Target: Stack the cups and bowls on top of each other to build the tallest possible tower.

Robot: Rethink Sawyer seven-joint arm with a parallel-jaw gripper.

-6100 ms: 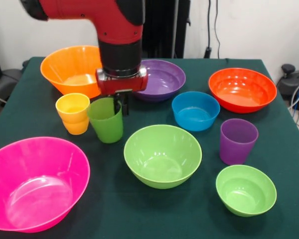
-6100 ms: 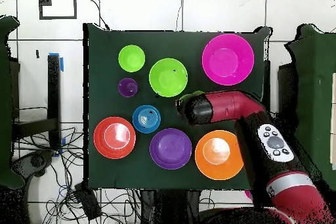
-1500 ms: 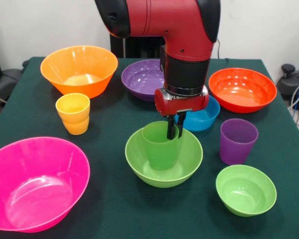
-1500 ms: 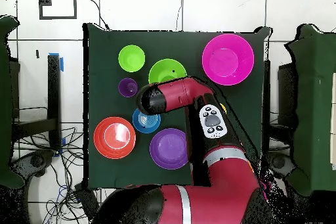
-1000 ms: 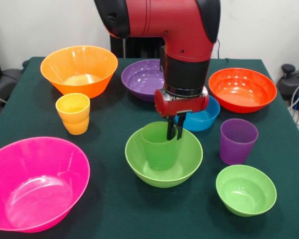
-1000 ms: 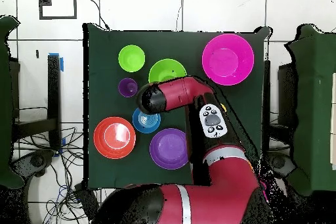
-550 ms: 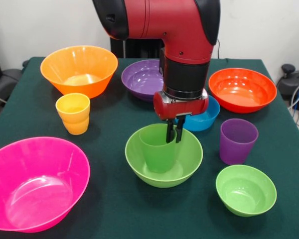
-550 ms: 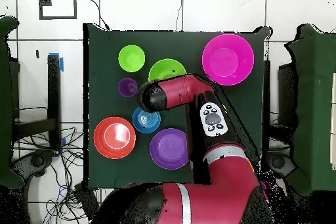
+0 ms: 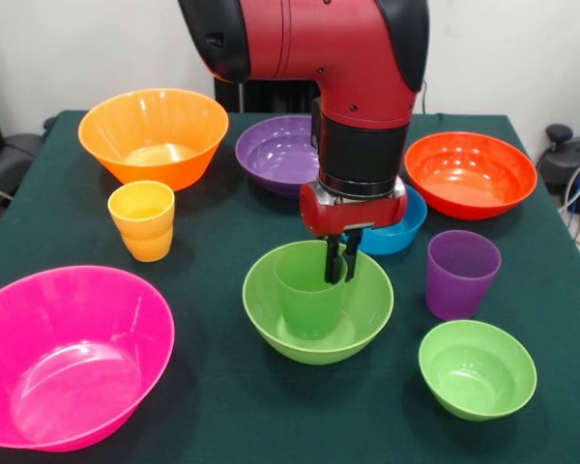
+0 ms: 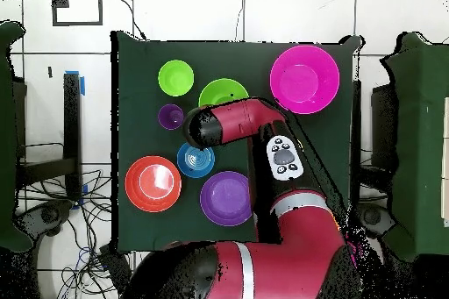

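My gripper (image 9: pixel 336 273) is shut on the right rim of the green cup (image 9: pixel 307 300), which stands upright inside the lime-green bowl (image 9: pixel 369 307) at the table's middle. In the overhead view the arm's head covers the gripper and cup; only the lime-green bowl's far edge (image 10: pixel 219 91) shows. The purple cup (image 9: pixel 461 273) stands to the right, the small green bowl (image 9: pixel 477 369) in front of it. The blue bowl (image 9: pixel 398 232) sits just behind my gripper. The yellow-orange cup (image 9: pixel 142 219) stands at the left.
The large pink bowl (image 9: pixel 68 353) fills the near left corner. The orange bowl (image 9: pixel 153 135), purple bowl (image 9: pixel 280 150) and red-orange bowl (image 9: pixel 469 174) line the far side. The arm hides the orange bowl and yellow-orange cup from overhead.
My gripper carried the green cup from beside the yellow-orange cup to the lime-green bowl. Over the last second it lowered the cup deeper into the bowl.
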